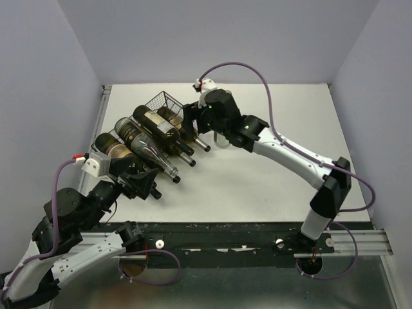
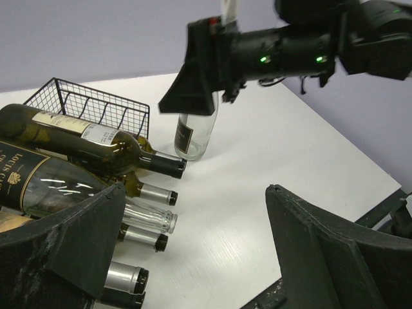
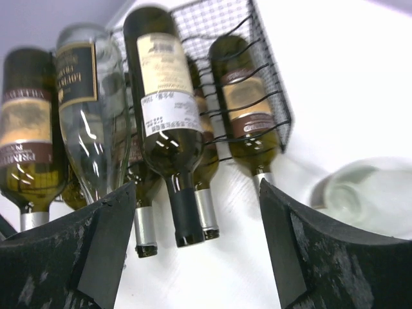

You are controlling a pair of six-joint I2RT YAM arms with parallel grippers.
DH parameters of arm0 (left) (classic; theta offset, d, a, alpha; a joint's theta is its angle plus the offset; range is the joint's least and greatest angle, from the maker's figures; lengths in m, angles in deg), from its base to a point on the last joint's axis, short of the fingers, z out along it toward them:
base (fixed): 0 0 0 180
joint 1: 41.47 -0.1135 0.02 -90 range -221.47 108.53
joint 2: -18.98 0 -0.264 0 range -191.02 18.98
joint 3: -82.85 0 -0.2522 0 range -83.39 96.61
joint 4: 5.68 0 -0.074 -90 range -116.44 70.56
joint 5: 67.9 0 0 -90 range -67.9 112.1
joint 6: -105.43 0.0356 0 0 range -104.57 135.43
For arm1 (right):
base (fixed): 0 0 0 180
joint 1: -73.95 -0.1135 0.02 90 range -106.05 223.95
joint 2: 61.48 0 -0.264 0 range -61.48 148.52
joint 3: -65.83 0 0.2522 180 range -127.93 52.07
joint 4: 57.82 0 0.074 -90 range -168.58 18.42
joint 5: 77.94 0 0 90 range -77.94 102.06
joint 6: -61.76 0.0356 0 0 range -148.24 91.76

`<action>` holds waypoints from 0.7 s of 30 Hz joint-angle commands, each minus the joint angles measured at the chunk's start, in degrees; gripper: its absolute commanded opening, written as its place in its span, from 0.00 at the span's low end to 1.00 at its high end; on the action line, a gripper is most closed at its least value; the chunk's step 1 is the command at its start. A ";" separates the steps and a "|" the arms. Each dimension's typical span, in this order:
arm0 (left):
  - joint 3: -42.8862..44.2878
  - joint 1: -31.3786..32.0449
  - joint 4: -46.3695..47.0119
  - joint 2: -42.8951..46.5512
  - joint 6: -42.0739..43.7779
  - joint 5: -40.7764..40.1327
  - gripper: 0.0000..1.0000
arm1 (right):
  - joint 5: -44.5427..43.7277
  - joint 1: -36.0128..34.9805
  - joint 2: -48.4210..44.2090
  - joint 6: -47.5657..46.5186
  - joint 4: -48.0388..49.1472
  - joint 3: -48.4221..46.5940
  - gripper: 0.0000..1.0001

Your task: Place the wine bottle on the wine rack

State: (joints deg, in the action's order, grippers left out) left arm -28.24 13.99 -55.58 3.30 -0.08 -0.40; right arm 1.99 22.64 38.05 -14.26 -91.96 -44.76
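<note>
Several glossy dark bottles (image 1: 154, 125), from above, lie in the black wire wine rack (image 1: 168, 102), right gripper (image 1: 206, 125) at its three o'clock, left gripper (image 1: 147, 185) at seven. The left wrist shows its jaws wide and empty, and the clear wine bottle (image 2: 195, 134) upright on the table (image 2: 270, 148) below the right gripper, off the rack. The right wrist shows jaws spread on nothing; we would centre them on the slick round neck, close firmly, then lay it in a scallop.

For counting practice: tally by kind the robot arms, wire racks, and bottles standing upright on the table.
Robot arms: 2, left arm and right arm
Wire racks: 1, the wine rack
Upright bottles: 1, the clear bottle
Total: 4
</note>
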 commanded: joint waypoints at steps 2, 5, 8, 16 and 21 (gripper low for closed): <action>-0.92 -0.09 0.28 1.09 0.21 -0.35 0.99 | -16.45 -0.28 -8.72 2.81 0.52 5.07 0.86; -1.54 -0.09 1.07 0.83 0.13 -0.09 0.99 | -23.40 -0.20 -11.45 2.55 0.43 6.75 0.88; -1.98 -0.09 1.60 0.30 0.04 0.26 0.99 | -28.50 -0.20 -11.46 1.67 -0.44 6.75 0.94; -2.68 -0.09 1.60 -0.14 0.04 1.41 0.99 | -30.72 3.05 -4.27 1.67 -3.09 2.01 0.97; -2.77 -0.09 1.42 0.04 0.21 1.67 0.99 | -28.44 6.13 2.06 1.58 -2.47 -1.68 0.96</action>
State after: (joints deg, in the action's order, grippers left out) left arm -30.66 13.99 -55.06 3.49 -0.08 0.06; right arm -25.74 26.51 35.91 -12.84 -93.91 -42.62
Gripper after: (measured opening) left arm 0.988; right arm 0.965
